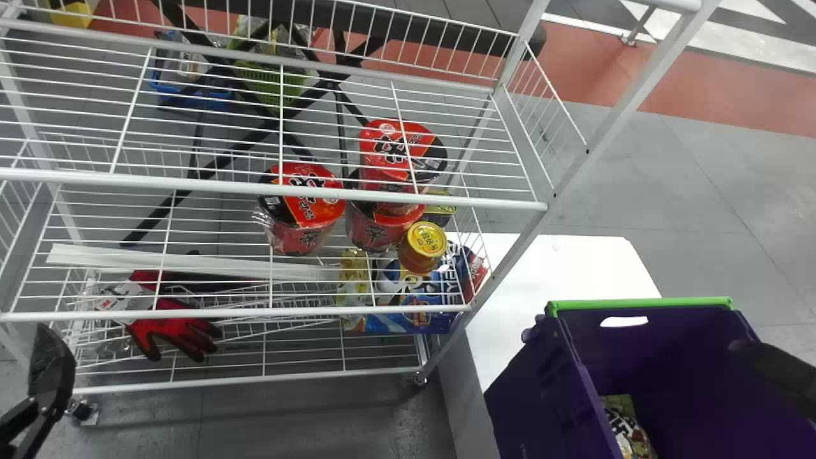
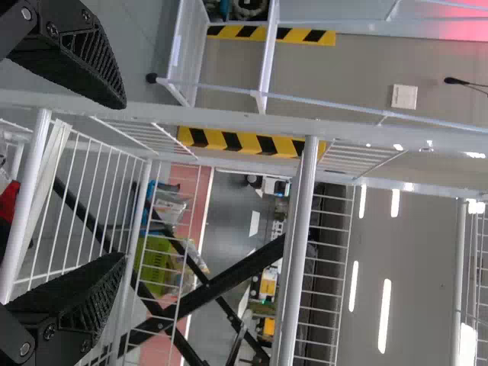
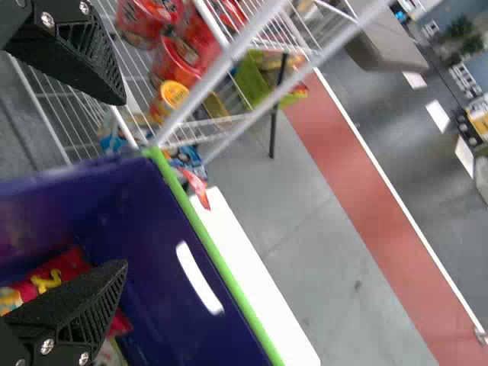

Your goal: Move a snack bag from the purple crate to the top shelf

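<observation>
Spreading two fingers (image 3: pixel 84 301), one right hand (image 1: pixel 774 370) hangs at one purple crate (image 1: pixel 669 357).

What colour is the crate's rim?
The rim is bright green, shown best in the right wrist view.

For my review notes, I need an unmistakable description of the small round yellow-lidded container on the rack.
Find the white wire rack, left of the purple plastic crate. Under its top shelf, toward the rack's right end, are large red cups with red-and-black lids. Beside them is the orange-brown container, clearly smaller, its round lid bright yellow.
</observation>
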